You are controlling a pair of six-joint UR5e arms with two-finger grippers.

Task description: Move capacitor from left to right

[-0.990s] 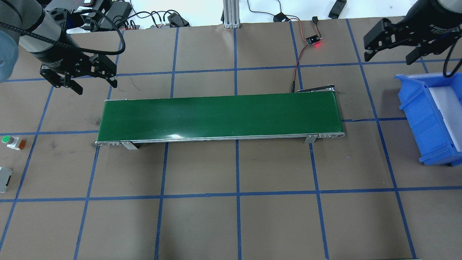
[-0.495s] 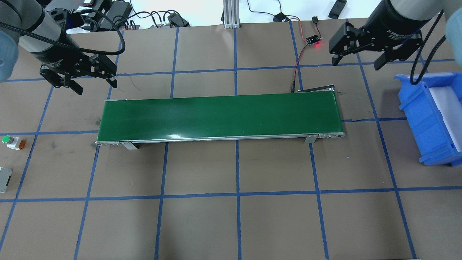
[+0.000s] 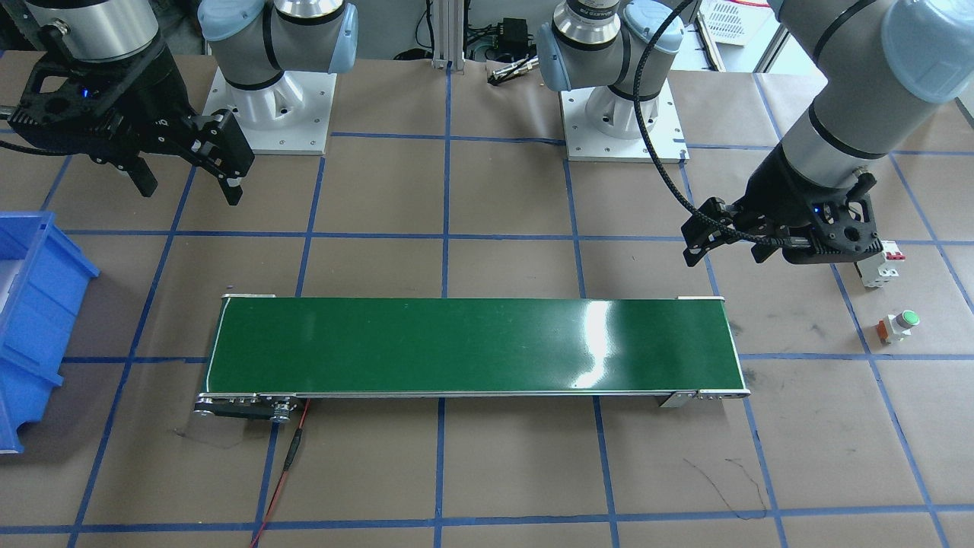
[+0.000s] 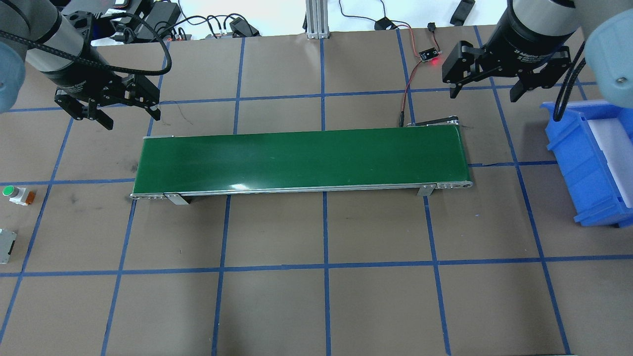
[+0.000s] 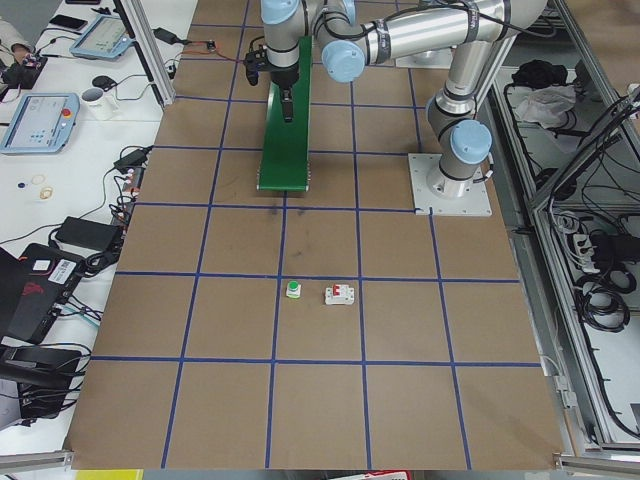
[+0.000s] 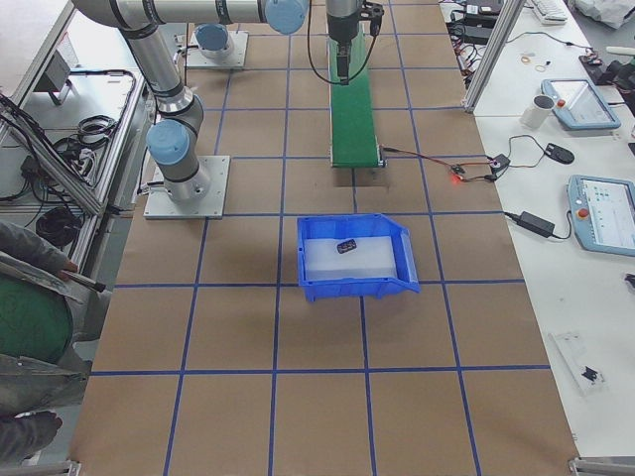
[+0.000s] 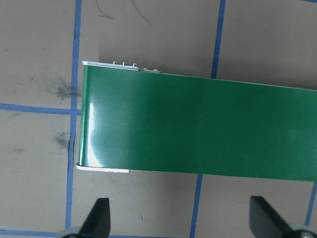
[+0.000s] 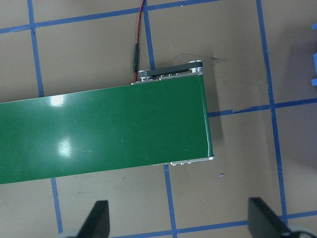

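The capacitor [image 6: 347, 246] is a small dark cylinder lying on the white floor of the blue bin [image 6: 353, 287], seen only in the exterior right view. My left gripper [image 4: 131, 117] is open and empty, hovering just beyond the left end of the green conveyor belt [image 4: 301, 160]; its wrist view [image 7: 181, 218] shows that belt end below. My right gripper [image 4: 483, 94] is open and empty above the table beyond the belt's right end, left of the bin [image 4: 583, 163]. In the front view the left gripper [image 3: 723, 255] is on the right and the right gripper [image 3: 189, 189] on the left.
A white push-button with a green cap [image 4: 15, 194] and a white breaker [image 3: 879, 266] lie on the table's left side. A small sensor board with a red light [image 4: 429, 55] and its wires sit beyond the belt's right end. Blue tape lines grid the brown table.
My right arm has swung left, from beside the bin to beyond the belt's right end, its gripper still open. The left arm has not moved.
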